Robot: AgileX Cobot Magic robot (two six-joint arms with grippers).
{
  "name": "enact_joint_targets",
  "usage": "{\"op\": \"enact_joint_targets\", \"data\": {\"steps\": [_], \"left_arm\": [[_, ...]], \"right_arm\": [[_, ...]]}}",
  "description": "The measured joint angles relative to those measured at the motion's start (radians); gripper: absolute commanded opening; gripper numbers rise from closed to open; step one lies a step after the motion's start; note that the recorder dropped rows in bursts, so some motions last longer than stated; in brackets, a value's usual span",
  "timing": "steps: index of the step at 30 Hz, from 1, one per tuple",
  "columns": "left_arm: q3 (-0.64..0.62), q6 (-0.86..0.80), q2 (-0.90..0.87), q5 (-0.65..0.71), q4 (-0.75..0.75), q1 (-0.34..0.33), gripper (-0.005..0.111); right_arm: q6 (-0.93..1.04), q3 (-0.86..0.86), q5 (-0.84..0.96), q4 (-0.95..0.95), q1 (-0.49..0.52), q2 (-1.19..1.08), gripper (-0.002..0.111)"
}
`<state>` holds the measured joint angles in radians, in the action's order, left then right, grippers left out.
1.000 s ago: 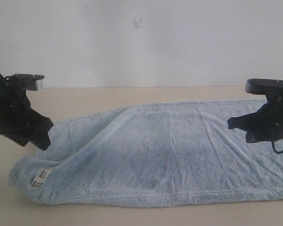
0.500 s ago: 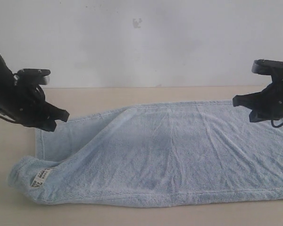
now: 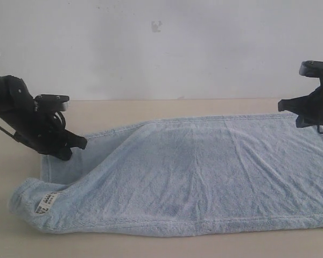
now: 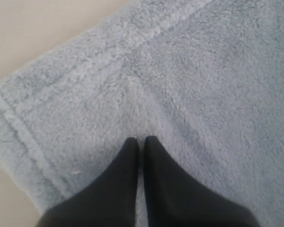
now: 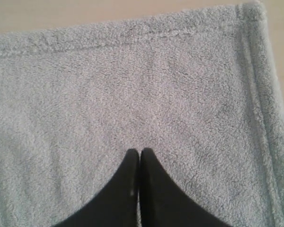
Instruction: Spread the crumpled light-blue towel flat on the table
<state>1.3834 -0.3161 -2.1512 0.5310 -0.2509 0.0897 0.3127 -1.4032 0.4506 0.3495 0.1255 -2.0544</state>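
The light-blue towel (image 3: 204, 172) lies lengthwise across the beige table (image 3: 5, 161), mostly flat. Its left near end is doubled over in a rolled fold, with the white label (image 3: 47, 202) on it, and a diagonal ridge runs up to the far hem. My left gripper (image 3: 81, 144) is shut and empty over the far left corner; in the left wrist view its tips (image 4: 139, 139) hover above the towel (image 4: 189, 71) inside the hem. My right gripper (image 3: 282, 105) is shut and raised over the far right end; its tips (image 5: 140, 151) point at the towel (image 5: 132, 80) near that corner.
A plain white wall (image 3: 161, 48) stands behind the table. Bare table (image 3: 151, 107) shows beyond the towel's far hem and in a strip along the front edge (image 3: 151, 247). The towel's right end runs out of the exterior view.
The left gripper has moved rightward and back along the towel's left end. The right gripper has drawn back toward the towel's far edge. The towel's far left corner still lies under the left gripper.
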Motion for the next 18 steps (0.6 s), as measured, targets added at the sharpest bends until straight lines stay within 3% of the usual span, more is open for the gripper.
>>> {"op": "enact_joint_targets", "data": {"steps": [12, 18], "left_arm": [[0.144, 0.061, -0.094, -0.036, 0.087, -0.08, 0.004], [0.211, -0.071, -0.123, -0.071, 0.104, -0.095, 0.004]], "right_arm": [[0.004, 0.0, -0.004, 0.0, 0.001, -0.009, 0.0], [0.004, 0.0, 0.031, 0.0, 0.001, -0.009, 0.0]]}}
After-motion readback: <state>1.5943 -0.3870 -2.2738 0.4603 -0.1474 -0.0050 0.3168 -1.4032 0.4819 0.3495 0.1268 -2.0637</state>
